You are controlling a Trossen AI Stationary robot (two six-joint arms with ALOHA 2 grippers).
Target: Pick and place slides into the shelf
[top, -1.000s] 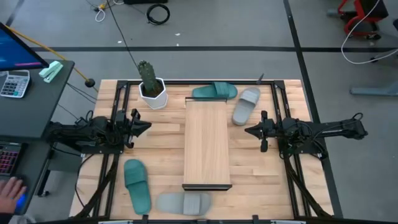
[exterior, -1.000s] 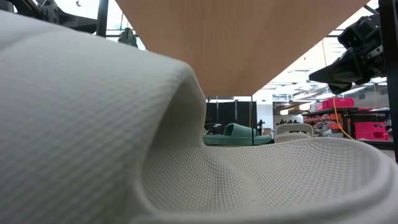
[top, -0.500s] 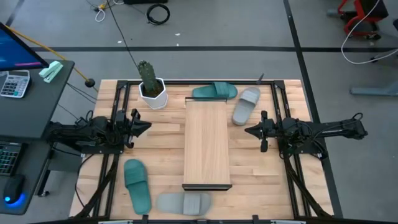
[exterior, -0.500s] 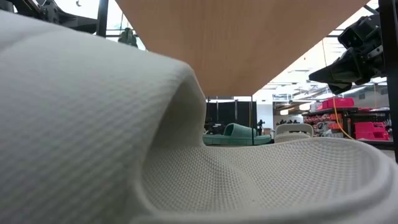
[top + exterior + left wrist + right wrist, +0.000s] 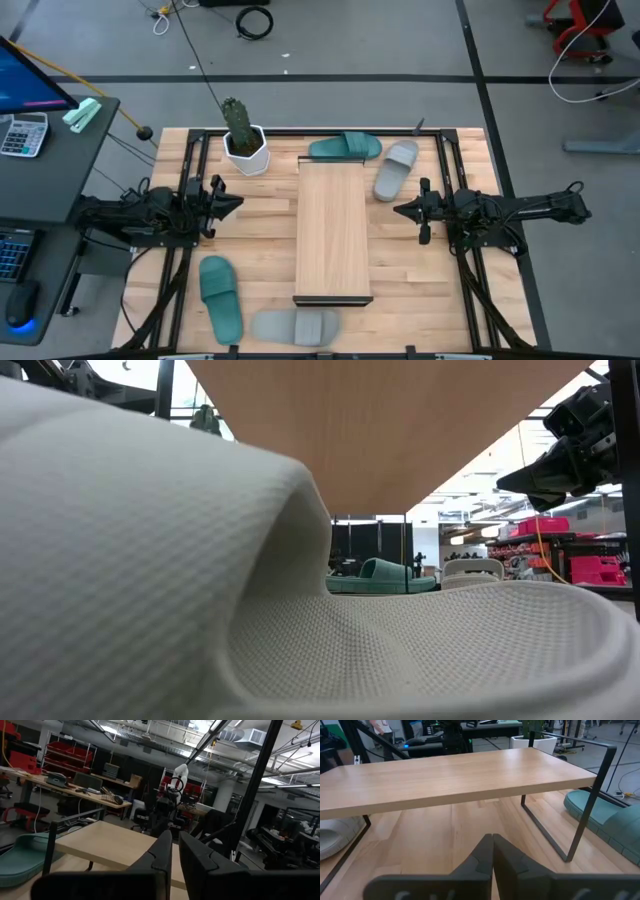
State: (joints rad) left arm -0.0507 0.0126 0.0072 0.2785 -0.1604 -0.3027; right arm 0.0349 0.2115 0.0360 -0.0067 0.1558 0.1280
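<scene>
While nothing sits on the shelf (image 5: 334, 225) yet, all four slides wait around it.
Beyond its far end lie a teal slide (image 5: 345, 148) and grey slide (image 5: 396, 169); by its near end, another teal slide (image 5: 220, 296) and grey slide (image 5: 296, 325). Left gripper (image 5: 231, 203) and right gripper (image 5: 403, 211) flank it, fingers together, holding nothing.

The table (image 5: 260, 235) was a slatted wooden top. The shelf (image 5: 333, 230) stood lengthwise on its middle, its board bare. At the far end a teal slide (image 5: 345, 148) lay crosswise just beyond the shelf, with a grey slide (image 5: 396, 169) beside the shelf's far right corner. A potted cactus (image 5: 243, 140) stood far left. Near left lay a second teal slide (image 5: 220, 297), and a second grey slide (image 5: 296, 325) lay crosswise at the near edge.
</scene>
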